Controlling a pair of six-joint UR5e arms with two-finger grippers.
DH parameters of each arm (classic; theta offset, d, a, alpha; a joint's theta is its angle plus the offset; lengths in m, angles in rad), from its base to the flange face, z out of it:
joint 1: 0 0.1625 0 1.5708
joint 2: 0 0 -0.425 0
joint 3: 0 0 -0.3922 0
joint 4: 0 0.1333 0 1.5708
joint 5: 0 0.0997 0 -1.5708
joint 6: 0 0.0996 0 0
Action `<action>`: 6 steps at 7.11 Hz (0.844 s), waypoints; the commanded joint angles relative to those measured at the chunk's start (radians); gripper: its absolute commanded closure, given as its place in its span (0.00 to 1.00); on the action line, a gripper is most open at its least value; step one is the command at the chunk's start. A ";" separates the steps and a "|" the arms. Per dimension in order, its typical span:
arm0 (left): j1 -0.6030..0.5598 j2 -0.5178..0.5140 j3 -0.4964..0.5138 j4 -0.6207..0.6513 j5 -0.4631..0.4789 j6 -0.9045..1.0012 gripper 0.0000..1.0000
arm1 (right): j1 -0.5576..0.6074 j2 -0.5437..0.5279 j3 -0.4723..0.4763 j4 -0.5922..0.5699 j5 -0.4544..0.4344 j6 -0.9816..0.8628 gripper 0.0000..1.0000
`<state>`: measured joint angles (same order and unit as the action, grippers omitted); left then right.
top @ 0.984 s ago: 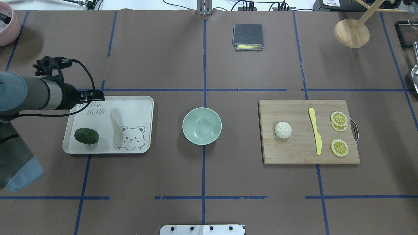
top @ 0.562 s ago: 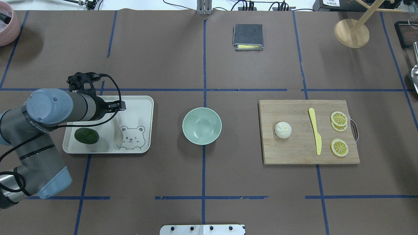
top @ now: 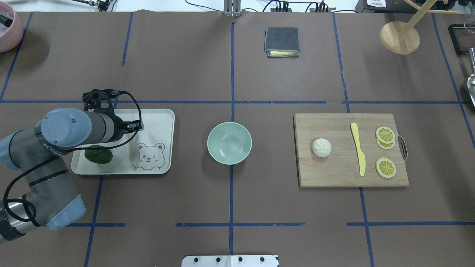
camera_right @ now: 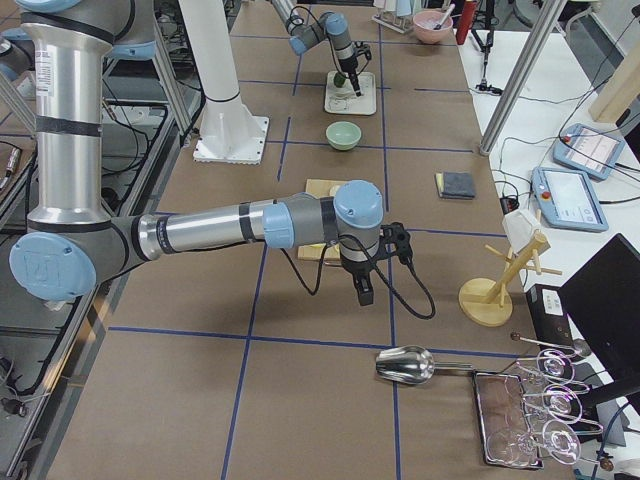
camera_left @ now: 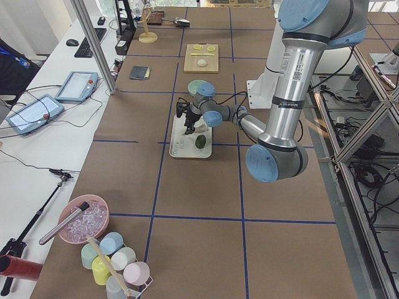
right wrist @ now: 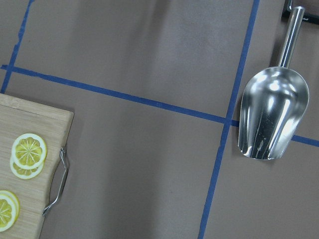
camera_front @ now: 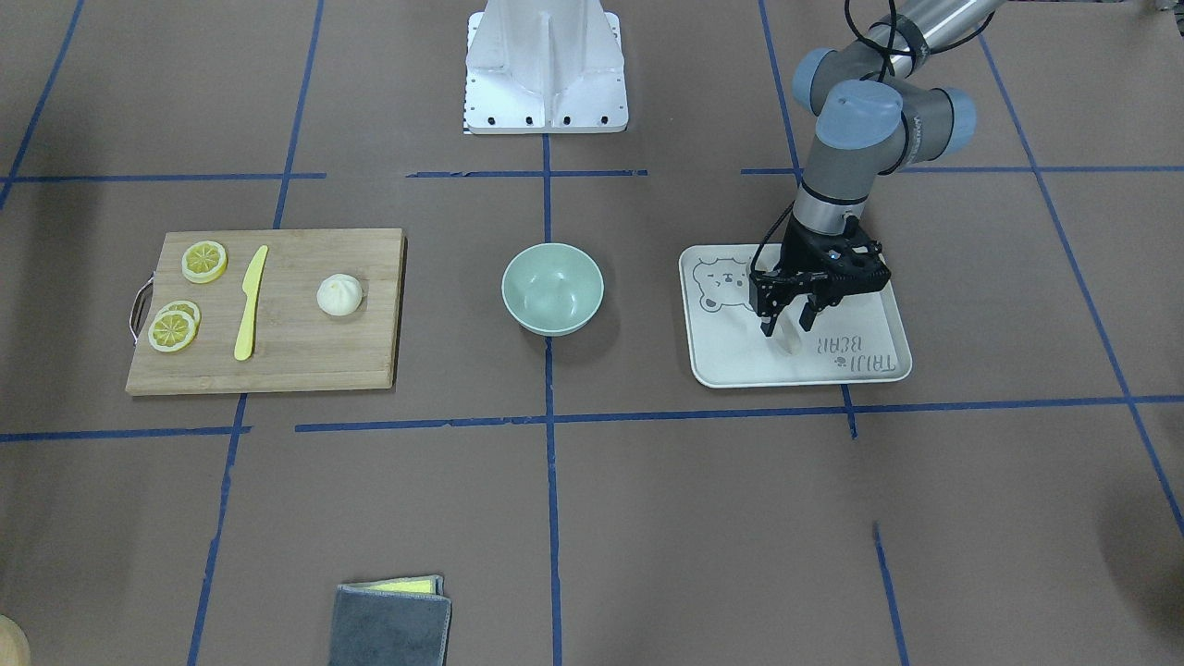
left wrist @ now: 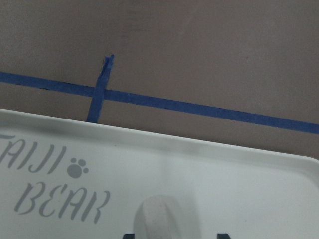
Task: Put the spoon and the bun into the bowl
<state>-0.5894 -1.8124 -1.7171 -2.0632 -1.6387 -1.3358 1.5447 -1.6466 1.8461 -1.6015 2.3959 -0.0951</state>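
Here on the brown-papered table (top: pixel 185 74) with blue tape lines (top: pixel 231 74), the left fingers (camera_front: pixel 807 316) stand spread astride the spoon (left wrist: pixel 158 219).

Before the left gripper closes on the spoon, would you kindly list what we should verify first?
1. Left gripper open: ok.
2. Spoon handle lies between the fingertips in the left wrist view: ok.
3. Fingers low enough on the tray to grip: cannot tell.
4. Avocado lies apart from the spoon: ok.
5. Bowl empty, nothing between it and the tray: ok.
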 commanded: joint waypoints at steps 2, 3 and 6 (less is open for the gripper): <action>0.000 0.001 0.007 0.000 0.003 -0.002 0.75 | 0.000 -0.002 -0.001 0.000 0.000 0.000 0.00; 0.002 0.001 0.008 -0.001 0.023 -0.008 0.82 | 0.000 -0.002 -0.001 0.000 0.000 0.000 0.00; -0.001 -0.004 -0.016 0.000 0.023 -0.002 1.00 | 0.000 -0.004 -0.001 0.000 0.000 0.000 0.00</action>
<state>-0.5890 -1.8128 -1.7201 -2.0644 -1.6148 -1.3407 1.5447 -1.6503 1.8454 -1.6015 2.3961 -0.0951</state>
